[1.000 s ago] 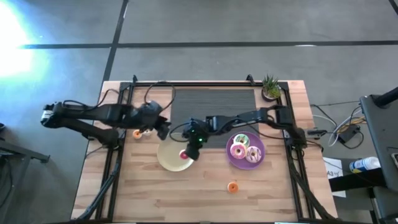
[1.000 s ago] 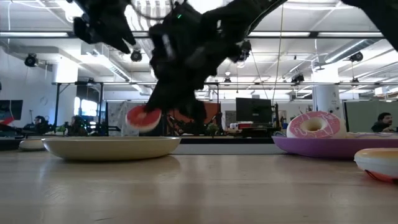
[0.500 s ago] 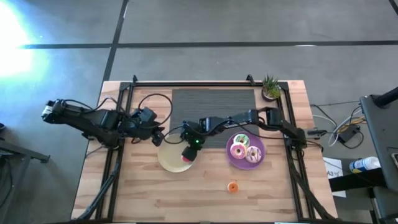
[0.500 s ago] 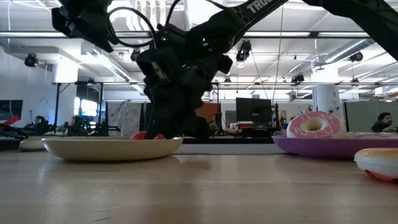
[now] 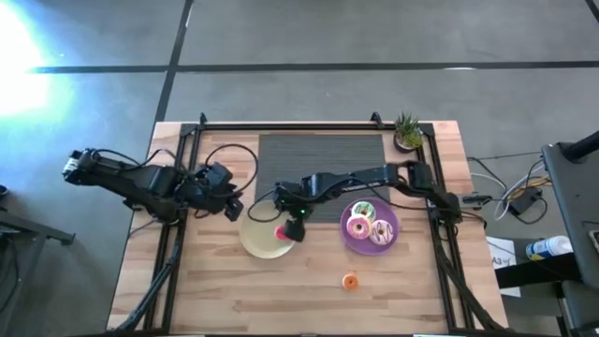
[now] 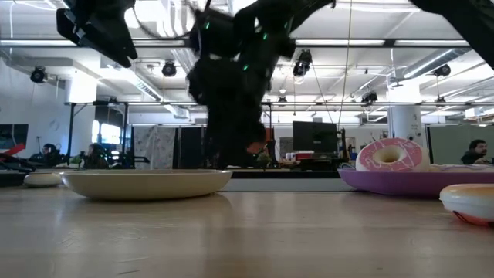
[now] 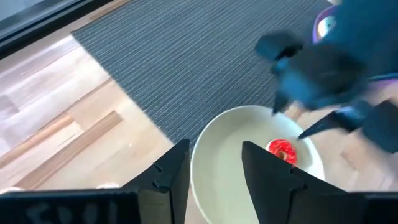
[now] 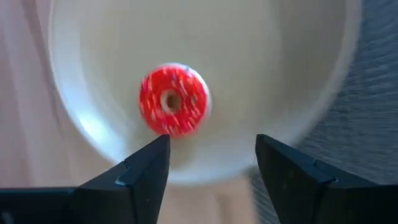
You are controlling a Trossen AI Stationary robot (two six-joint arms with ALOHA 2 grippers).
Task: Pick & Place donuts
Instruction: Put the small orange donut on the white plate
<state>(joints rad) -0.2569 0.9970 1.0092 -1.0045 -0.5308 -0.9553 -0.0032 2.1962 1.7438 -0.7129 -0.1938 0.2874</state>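
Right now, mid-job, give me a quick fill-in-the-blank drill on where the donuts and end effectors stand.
1. The red donut lies on the ____ plate.
2. The right end effector above it is ____.
3. The purple plate holds ____ donuts.
4. The orange donut lies on the bare ____.

Missing words: cream-yellow; open; three; table

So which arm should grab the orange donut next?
Probably the right. Its gripper is open and empty, the red donut released on the cream plate. The orange donut lies on its side; the left gripper is farther off.
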